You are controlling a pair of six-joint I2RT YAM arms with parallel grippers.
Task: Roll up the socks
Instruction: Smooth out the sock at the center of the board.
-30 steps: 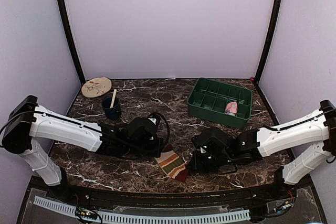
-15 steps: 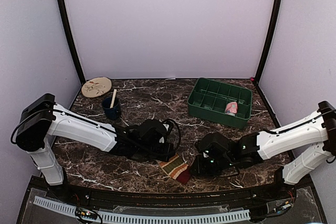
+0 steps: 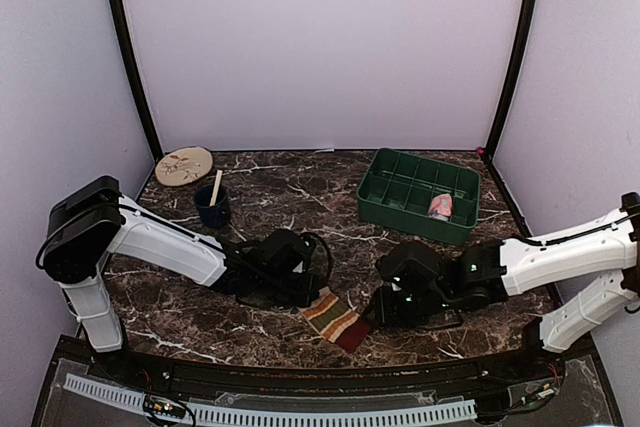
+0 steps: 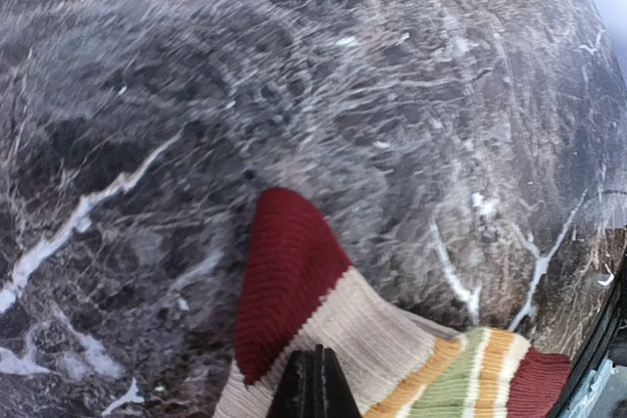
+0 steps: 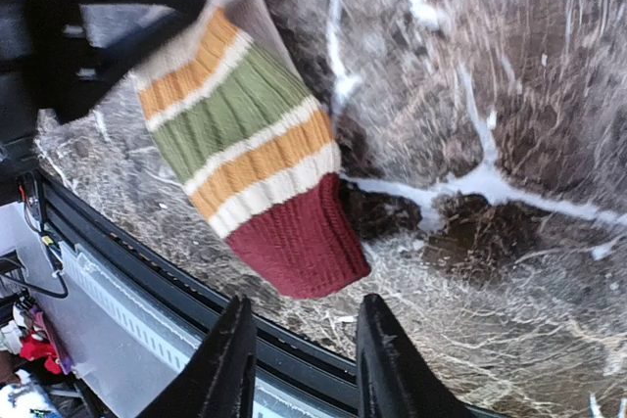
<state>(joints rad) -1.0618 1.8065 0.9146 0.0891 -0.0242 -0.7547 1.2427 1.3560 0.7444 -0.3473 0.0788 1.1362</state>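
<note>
Striped sock (image 3: 334, 315): flat on the table (image 3: 300, 197) between my grippers. My left gripper (image 4: 315, 385): fingers together, tips on its cream band. My right gripper (image 5: 304, 364): fingers apart, red end just ahead.

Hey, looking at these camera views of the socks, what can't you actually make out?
Pink sock in the green tray, top view: too small to tell whether it is rolled.
Striped sock, left wrist view: part runs off the bottom edge.
Left gripper, left wrist view: its shut tips cover the fabric beneath, so whether they pinch it stays hidden.
</note>
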